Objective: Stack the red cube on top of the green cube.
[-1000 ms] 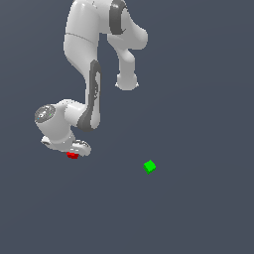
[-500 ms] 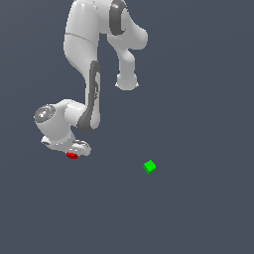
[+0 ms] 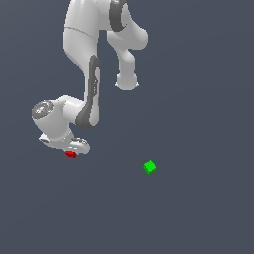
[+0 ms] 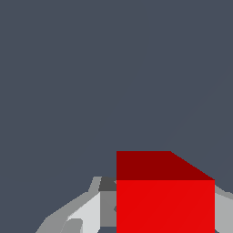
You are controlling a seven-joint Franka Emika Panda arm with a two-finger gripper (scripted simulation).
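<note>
Arm: white Franka Panda (image 3: 82, 59), folded down so that its wrist sits low over the table (image 3: 198, 213), well off to the exterior view's left of the green cube.
Gripper: the gripper (image 3: 72, 151) points down at the table. In the exterior view the hand body hides most of the jaws.
Jaws: pinching the red cube. In the wrist view grey finger parts (image 4: 86, 211) stand against one side of the cube, and a grey part shows at its opposite side.
Red cube: the red cube (image 3: 71, 154) sits directly under the hand, partly covered by it. In the wrist view it (image 4: 164, 200) fills the space between the jaws, with one bright face and one darker face showing. Whether it rests on the table or is lifted off it cannot be told.
Green cube: the green cube (image 3: 149, 166) lies alone on the table, well apart from the red cube, toward the exterior view's right and slightly lower in that view. Nothing touches it.
Table: plain dark grey-blue surface, uniform in both views.
Stack state: not yet made; the two cubes are apart.
</note>
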